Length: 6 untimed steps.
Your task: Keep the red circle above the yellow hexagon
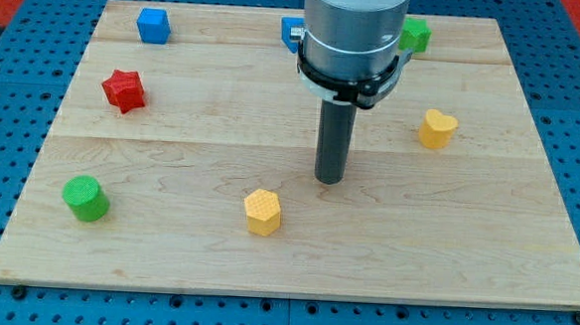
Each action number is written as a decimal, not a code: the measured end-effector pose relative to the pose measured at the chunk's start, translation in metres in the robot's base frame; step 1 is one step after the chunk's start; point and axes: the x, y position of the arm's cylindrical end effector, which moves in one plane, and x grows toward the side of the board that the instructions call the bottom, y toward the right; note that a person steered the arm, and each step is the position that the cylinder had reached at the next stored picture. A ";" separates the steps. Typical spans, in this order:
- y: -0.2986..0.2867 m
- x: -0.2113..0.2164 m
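A yellow hexagon (263, 212) lies on the wooden board (484, 252), near the view's bottom, a little left of centre. My tip (330, 180) rests on the board above and to the right of the hexagon, a short gap away and not touching it. No red circle shows in this view. The only red block I see is a red star (124, 90) at the view's left. The arm's grey body (355, 32) hides part of the board's top middle.
A blue cube (153, 24) sits at the top left. A green cylinder (86, 198) sits at the bottom left. A yellow heart (437, 128) lies at the right. A blue block (291, 30) and a green block (415, 34) peek out beside the arm.
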 end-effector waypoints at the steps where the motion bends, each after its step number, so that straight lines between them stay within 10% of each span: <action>1: 0.027 -0.008; 6: -0.013 -0.048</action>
